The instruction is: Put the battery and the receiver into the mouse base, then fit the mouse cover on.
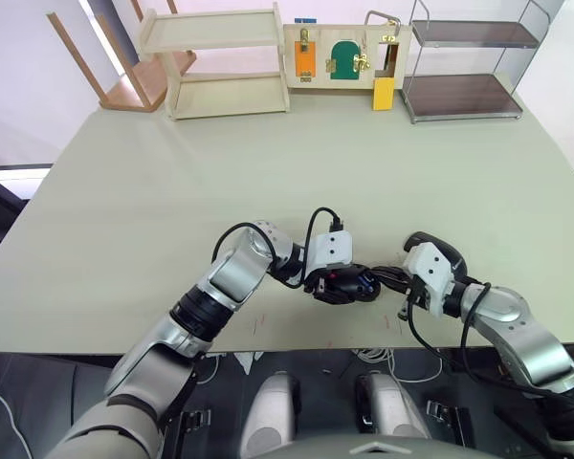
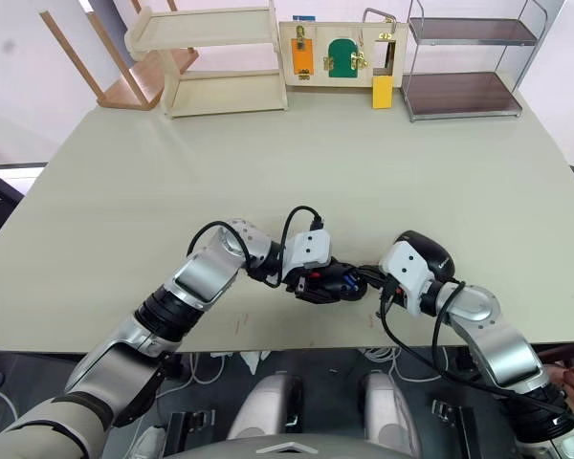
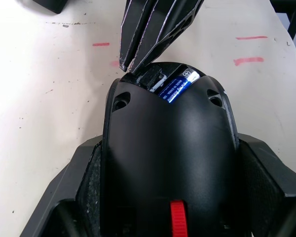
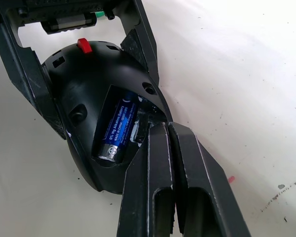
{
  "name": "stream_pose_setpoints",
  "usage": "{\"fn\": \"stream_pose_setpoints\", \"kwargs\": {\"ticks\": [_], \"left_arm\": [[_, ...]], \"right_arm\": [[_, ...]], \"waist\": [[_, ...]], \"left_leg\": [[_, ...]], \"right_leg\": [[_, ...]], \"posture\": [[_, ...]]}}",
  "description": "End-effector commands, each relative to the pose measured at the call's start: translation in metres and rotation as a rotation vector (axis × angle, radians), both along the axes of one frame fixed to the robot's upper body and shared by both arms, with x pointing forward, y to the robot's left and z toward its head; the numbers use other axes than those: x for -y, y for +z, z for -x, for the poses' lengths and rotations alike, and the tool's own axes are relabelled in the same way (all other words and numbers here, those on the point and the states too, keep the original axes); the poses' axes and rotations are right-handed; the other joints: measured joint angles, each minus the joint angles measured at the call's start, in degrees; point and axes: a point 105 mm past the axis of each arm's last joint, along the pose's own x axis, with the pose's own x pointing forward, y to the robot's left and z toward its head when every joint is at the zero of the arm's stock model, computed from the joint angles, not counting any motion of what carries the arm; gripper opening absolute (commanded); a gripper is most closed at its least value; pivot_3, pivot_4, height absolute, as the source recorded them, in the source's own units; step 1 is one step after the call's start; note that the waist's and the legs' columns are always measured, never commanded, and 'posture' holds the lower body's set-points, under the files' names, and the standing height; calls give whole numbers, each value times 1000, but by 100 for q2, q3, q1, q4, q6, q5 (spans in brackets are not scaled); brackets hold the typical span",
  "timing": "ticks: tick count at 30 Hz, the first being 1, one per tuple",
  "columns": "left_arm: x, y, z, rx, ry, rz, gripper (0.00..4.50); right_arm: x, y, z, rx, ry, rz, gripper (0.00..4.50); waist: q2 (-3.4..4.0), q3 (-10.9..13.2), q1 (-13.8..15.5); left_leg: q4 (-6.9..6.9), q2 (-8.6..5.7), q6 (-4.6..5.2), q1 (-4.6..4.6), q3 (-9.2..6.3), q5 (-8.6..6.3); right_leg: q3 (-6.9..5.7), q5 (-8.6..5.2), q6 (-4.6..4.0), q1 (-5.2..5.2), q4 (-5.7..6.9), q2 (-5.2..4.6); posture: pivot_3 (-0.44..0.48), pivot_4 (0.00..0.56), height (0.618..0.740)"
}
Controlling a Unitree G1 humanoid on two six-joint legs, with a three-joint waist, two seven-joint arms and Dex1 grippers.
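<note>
Now my left gripper (image 4: 84,29) clamps the mouse base (image 4: 96,94) from both sides, near the table's (image 1: 268,172) front edge. The battery (image 4: 117,129) lies in its open compartment. My right gripper (image 4: 163,133) has its fingers pressed together, tips at the compartment's edge beside the battery, touching the small dark receiver (image 4: 141,126) there.
</note>
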Motion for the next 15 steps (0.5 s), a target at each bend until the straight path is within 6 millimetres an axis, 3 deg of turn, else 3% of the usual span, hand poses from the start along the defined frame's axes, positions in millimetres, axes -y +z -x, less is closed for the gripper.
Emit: {"fn": "stream_pose_setpoints", "kwargs": {"ticks": [1,8,15], "left_arm": [[-4,-10,5,-43,6,-31,3023],[-5,-10,5,-43,7,-34,3023],[-8,-11,3,-32,50,-41,3023]], "right_arm": [[4,-18,5,-60,-13,23,89],[11,3,-5,53,-60,-49,89],[28,22,6,69,-113,-153,89]], "waist": [[-4,-4,0],[-6,-5,1],[-5,-4,3]], "left_leg": [[0,0,0,0,-1,0],[0,0,0,-1,-1,0],[0,0,0,-4,-2,0]], "right_leg": [[0,0,-1,0,0,0],[-1,-2,0,-1,1,0],[-1,-2,0,-4,3,0]], "posture": [[0,150,740],[0,150,740],[0,150,740]]}}
